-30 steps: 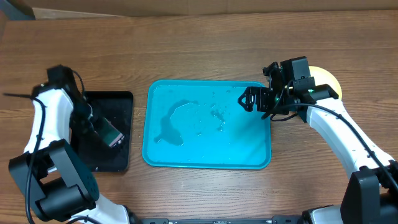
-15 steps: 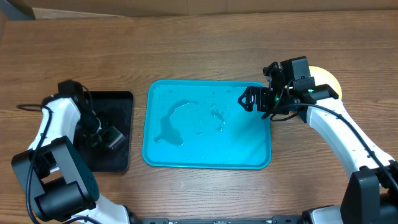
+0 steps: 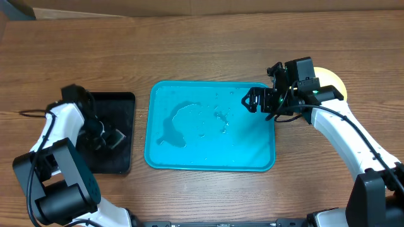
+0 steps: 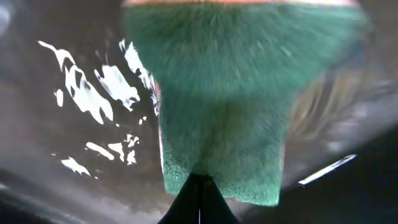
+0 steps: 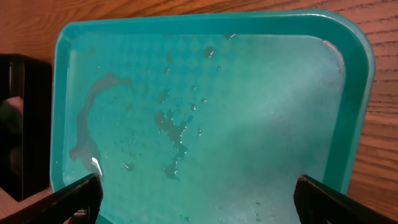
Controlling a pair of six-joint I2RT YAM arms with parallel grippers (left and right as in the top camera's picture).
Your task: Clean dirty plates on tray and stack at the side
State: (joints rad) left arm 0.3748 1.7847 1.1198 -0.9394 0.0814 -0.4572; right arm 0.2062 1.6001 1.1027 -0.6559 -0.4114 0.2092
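Observation:
The turquoise tray point(image 3: 189, 162) lies mid-table, wet with puddles and drops and with no plate on it; it also fills the right wrist view point(image 5: 354, 93). A pale yellow-green plate point(image 3: 333, 78) shows at the right, mostly hidden behind the right arm. The white and light blue plates are not in view. My right gripper point(image 3: 252, 101) is open and empty above the tray's right end point(image 5: 196, 202). My left gripper point(image 3: 111, 138) is shut on a green sponge point(image 4: 224, 93), low over the black tray point(image 3: 120, 104).
The black tray's surface is wet and shiny in the left wrist view point(image 4: 81, 93). Bare wooden table point(image 3: 208, 50) lies behind both trays. A cardboard box edge point(image 3: 189, 11) runs along the far side.
My left arm has swung toward the table's front and brought the sponge lower over the black tray. The right arm has not moved.

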